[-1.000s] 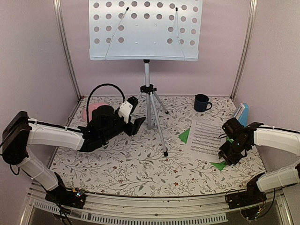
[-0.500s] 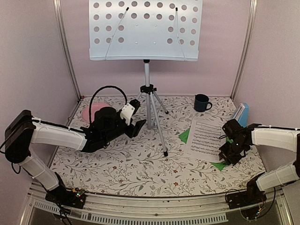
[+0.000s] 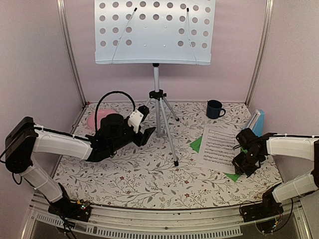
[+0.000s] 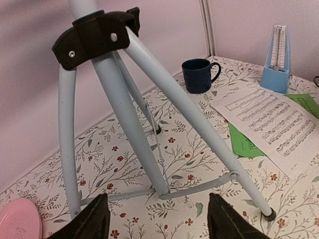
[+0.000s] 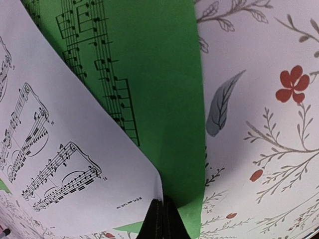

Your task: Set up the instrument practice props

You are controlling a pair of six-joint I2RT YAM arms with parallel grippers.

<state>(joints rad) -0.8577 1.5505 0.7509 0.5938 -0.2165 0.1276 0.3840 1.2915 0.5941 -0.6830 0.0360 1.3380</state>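
Note:
The pale perforated music stand [image 3: 154, 32] rises on its silver tripod [image 3: 160, 114] at the back centre. My left gripper [image 3: 147, 133] is open just left of the tripod. In the left wrist view its dark fingers [image 4: 97, 221] frame the tripod legs [image 4: 127, 114] without touching them. The white sheet-music page [image 3: 217, 144] lies over a green page [image 3: 197, 144] at the right. My right gripper [image 3: 240, 168] is shut on the white page's near right corner. The right wrist view shows the white page [image 5: 65, 149] curling up from the pinch. The blue pyramid metronome [image 3: 257, 122] stands at the far right.
A dark blue mug [image 3: 214, 109] stands behind the pages. A pink plate [image 3: 98, 118] lies behind my left arm. The left wrist view also shows the mug [image 4: 197, 75], the metronome [image 4: 277, 59] and the plate [image 4: 20, 221]. Pink walls close in both sides.
My left gripper has stayed almost still beside the tripod. My right gripper has edged a little nearer and lower with the page corner.

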